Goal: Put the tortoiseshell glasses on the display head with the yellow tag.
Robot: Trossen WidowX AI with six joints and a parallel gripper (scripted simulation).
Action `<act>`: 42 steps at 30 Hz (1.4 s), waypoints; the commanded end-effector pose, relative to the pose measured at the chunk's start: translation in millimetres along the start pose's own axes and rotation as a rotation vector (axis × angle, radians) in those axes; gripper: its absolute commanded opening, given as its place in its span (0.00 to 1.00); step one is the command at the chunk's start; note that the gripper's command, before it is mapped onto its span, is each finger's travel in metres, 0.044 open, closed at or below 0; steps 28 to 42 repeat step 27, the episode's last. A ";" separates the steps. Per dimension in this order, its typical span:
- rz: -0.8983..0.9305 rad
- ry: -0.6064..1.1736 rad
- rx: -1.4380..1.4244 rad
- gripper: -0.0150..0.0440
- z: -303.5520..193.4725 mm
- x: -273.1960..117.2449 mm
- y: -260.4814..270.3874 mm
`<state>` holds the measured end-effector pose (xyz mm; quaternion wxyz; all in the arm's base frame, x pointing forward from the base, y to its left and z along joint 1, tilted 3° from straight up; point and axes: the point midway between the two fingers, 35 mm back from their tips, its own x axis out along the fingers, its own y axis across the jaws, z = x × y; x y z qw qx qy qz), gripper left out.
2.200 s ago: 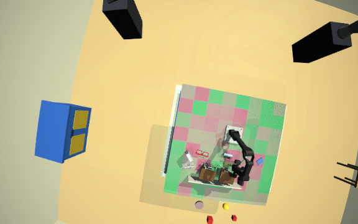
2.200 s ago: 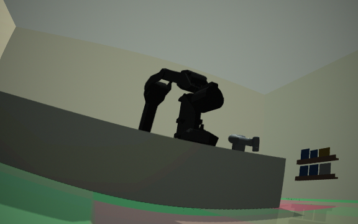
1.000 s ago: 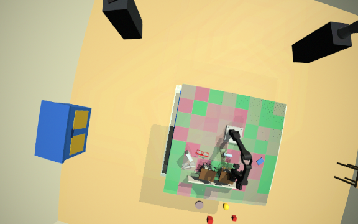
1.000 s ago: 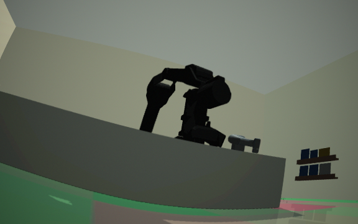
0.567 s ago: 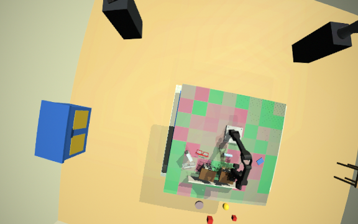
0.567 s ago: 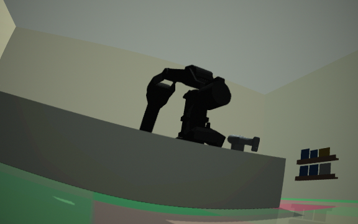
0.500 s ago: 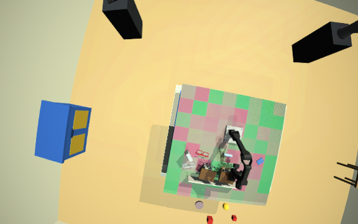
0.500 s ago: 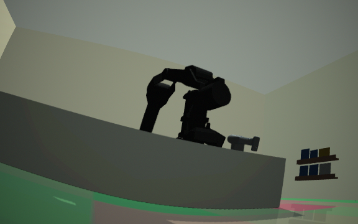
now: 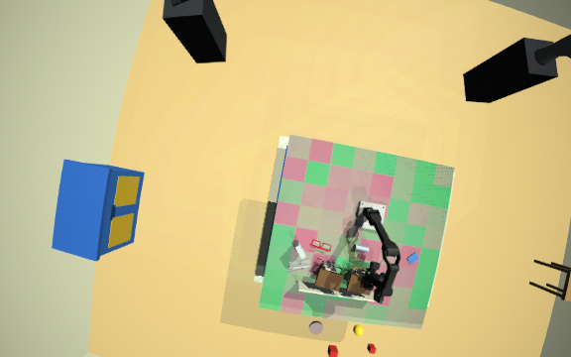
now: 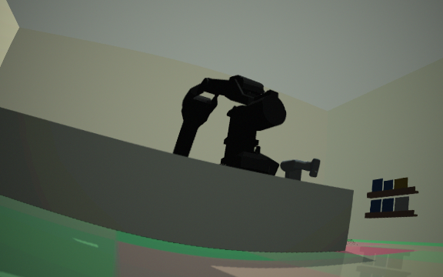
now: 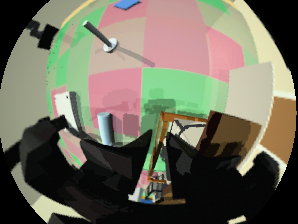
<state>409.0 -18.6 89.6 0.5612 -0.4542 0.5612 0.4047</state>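
Two brown display heads stand side by side in the top view, a left head point(image 9: 329, 279) and a right head point(image 9: 359, 281); one brown head point(image 11: 225, 132) shows in the wrist view. No yellow tag can be made out. The orange-brown tortoiseshell glasses point(image 11: 182, 116) are beside that head in the wrist view, their frame running behind and between the fingertips. Whether they rest on nose and ears cannot be told. My gripper point(image 9: 371, 279) point(image 11: 159, 133) is at the right head's side, its fingers a little apart with nothing clamped between them. The exterior view shows the dark arm but not the heads.
Red glasses point(image 9: 321, 245), a white object point(image 9: 298, 249) and a pale cylinder point(image 9: 362, 248) point(image 11: 105, 128) lie or stand near the heads. A pale board point(image 9: 308, 289) point(image 11: 252, 92) runs below them in the top view. A blue block point(image 9: 412, 258) point(image 11: 128, 4) is on the right side of the table.
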 end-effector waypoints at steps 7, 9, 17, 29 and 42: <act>0.001 -0.002 -0.005 0.44 0.5 -31.2 0.9; 0.001 -0.002 -0.005 0.44 0.5 -33.5 1.1; 0.004 -0.002 -0.006 0.44 0.6 -39.1 26.2; 0.007 -0.002 -0.006 0.44 0.3 -50.5 57.7; 0.007 -0.002 -0.006 0.44 0.3 -50.5 57.7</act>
